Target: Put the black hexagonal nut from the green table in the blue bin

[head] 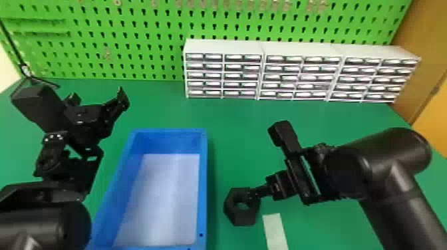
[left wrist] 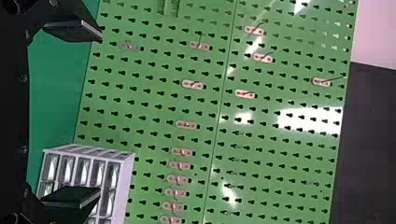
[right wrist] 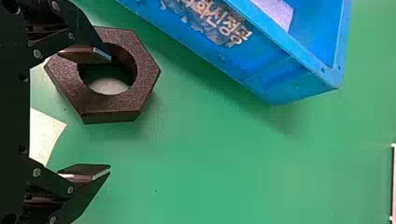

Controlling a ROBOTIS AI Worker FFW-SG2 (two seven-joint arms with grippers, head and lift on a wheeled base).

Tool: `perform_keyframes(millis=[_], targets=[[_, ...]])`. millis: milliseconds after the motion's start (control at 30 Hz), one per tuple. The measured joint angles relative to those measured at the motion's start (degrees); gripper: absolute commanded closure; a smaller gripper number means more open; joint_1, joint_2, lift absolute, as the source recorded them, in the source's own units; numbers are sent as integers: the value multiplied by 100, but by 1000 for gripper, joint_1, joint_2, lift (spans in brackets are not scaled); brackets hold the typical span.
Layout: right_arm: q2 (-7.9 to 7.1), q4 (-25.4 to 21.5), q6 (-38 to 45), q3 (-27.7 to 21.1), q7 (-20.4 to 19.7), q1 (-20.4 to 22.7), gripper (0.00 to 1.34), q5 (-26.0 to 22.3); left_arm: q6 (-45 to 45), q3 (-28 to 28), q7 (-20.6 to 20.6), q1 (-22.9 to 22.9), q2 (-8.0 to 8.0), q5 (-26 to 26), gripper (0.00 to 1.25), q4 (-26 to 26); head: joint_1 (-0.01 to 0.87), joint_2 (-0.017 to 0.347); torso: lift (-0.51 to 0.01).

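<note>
The left gripper (head: 98, 98) stands off the far left side of the blue bin (head: 203, 186), its fingers spread apart. The bin lies to that gripper's right and nearer the robot, between the two grippers. Next comes the black hexagonal nut (head: 244, 217), outside the bin on its right, at the tip of one finger of the right gripper (head: 279, 186). That gripper's fingers are wide apart; one overlaps the nut's hole, the other is clear of it. Whether the finger touches the nut, I cannot tell. A pale strip (head: 275, 232) lies near the nut, on the robot's side of the right gripper.
</note>
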Motion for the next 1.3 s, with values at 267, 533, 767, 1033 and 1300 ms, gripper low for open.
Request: perform_keyframes(millis=[267,533,767,1033,1300], targets=[[0,113,0,69,0,-39,432,0,0,0,0,-5,0,0,117,0,692,8,-97],[-7,228,0,126,0,-57,432,1,0,2,0,-5,0,0,117,0,692,8,-97],[-9,304,6,167,0,-57,432,21,0,4,0,3,0,2,117,0,692,8,-97],[-9,363,-22,223,0,-65,432,67,0,4,0,4,0,9,117,2,692,8,-97],[-9,408,-41,278,0,-90,432,114,0,0,0,12,0,17,117,9,692,8,-97]])
